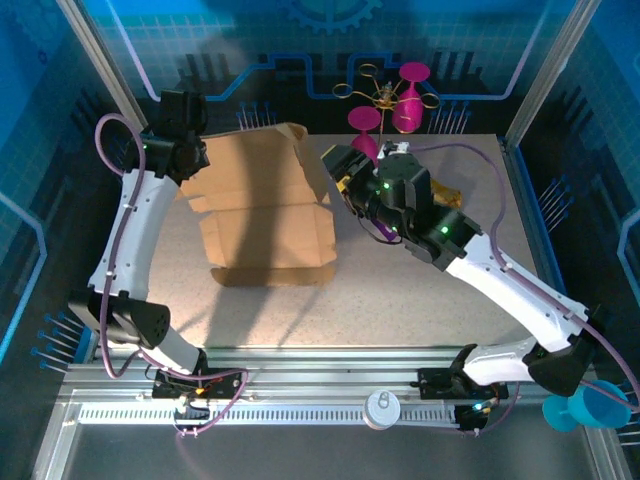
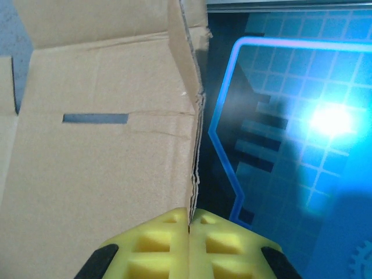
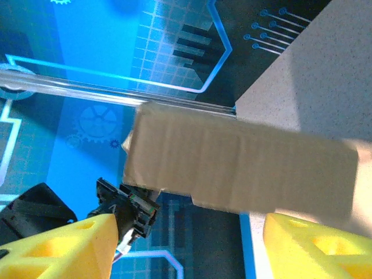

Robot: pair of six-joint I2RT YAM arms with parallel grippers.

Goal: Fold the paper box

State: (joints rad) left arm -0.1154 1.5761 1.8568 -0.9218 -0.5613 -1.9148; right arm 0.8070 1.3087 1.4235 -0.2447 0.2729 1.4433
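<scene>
The paper box [image 1: 265, 215] is a brown cardboard cut-out lying partly folded on the table's left half, its far part raised. My left gripper [image 1: 197, 160] is at its far left corner. In the left wrist view the yellow fingers [image 2: 157, 244] of the left gripper [image 2: 189, 225] are pressed together on the thin edge of a cardboard panel [image 2: 99, 168] with a slot in it. My right gripper [image 1: 338, 172] stands open beside the box's right flap. In the right wrist view that flap [image 3: 238, 168] hangs just ahead of the right gripper [image 3: 189, 250], between its spread fingers and touching neither.
Pink stemmed glasses and a gold wire stand [image 1: 400, 95] sit at the table's far edge, behind the right gripper. A small yellow-brown packet [image 1: 447, 195] lies by the right arm. A blue cup [image 1: 590, 405] is off the table at near right. Frame posts rise at both far corners.
</scene>
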